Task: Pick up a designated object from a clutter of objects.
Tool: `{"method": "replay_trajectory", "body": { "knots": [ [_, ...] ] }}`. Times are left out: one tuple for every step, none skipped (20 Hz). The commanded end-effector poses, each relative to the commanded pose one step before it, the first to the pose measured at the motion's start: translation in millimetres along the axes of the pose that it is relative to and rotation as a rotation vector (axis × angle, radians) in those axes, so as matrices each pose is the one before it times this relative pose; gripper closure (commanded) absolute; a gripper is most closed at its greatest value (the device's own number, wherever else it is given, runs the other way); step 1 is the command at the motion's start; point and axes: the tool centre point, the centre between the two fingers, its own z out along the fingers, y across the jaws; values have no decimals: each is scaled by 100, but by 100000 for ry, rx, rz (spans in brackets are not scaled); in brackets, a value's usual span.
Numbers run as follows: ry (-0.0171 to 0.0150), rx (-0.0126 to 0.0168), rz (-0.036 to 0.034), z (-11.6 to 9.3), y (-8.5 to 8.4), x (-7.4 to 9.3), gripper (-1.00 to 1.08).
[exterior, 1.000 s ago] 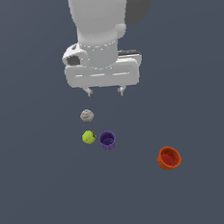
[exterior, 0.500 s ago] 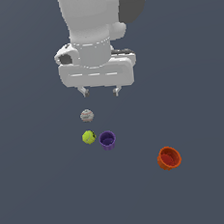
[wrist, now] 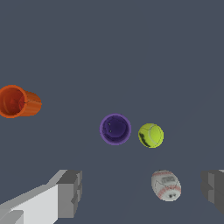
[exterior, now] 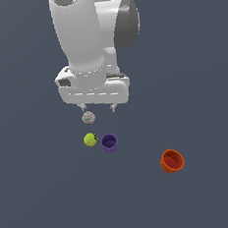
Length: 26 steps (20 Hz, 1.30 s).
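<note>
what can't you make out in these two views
- Claw: exterior view shows only the fingertips under the hand's body; wrist view cuts both fingers at the edges.
- Purple cup: inside too dark to read.
- Orange-red cup: upright or tipped is unclear.

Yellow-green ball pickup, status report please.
Tool open, empty, above the clutter. Yellow-green ball untouched on the floor, beside purple cup. Grey striped ball sits nearest the tool.

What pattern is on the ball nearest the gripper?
The grey ball is whitish with red stitch-like stripes, clearest in the wrist view.
</note>
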Motion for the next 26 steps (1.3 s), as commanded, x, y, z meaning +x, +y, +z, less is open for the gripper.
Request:
{"method": "replay_trajectory", "body": {
  "knots": [
    [-586, -183, 770, 2293, 972, 247, -92],
    [-235, -95, 349, 1051, 451, 92, -92],
    [-245, -111, 364, 1116, 481, 72, -92],
    [-263, -131, 390, 1184, 517, 50, -92],
    [-278, -154, 413, 1251, 552, 22, -92],
    [-281, -170, 416, 1256, 560, -9, -92],
    [-265, -174, 390, 1186, 532, -38, -92],
    [-251, -177, 367, 1115, 505, -61, -92],
    [-237, -177, 343, 1045, 476, -80, -92],
    [-225, -178, 322, 976, 448, -94, -92],
    [-210, -173, 297, 906, 417, -105, -92],
    [-194, -166, 270, 835, 386, -112, -92],
    [-183, -163, 253, 769, 358, -115, -92],
    [-163, -149, 222, 697, 323, -116, -92],
    [-152, -143, 205, 631, 296, -113, -92],
    [-134, -129, 179, 562, 263, -108, -92],
    [-117, -114, 153, 493, 230, -101, -92],
    [-108, -107, 141, 430, 203, -91, -92],
    [-88, -89, 114, 361, 170, -80, -92],
    [-72, -73, 92, 295, 139, -68, -92],
    [-57, -58, 73, 230, 108, -54, -92],
    [-36, -37, 46, 161, 74, -39, -92],
    [-25, -26, 32, 99, 47, -24, -92],
    [0, 0, 0, 28, 10, -9, -92],
    [-115, 28, 15, -131, -52, 2, -92],
    [0, 0, 0, 35, 0, -1, -92]
  ]
}}
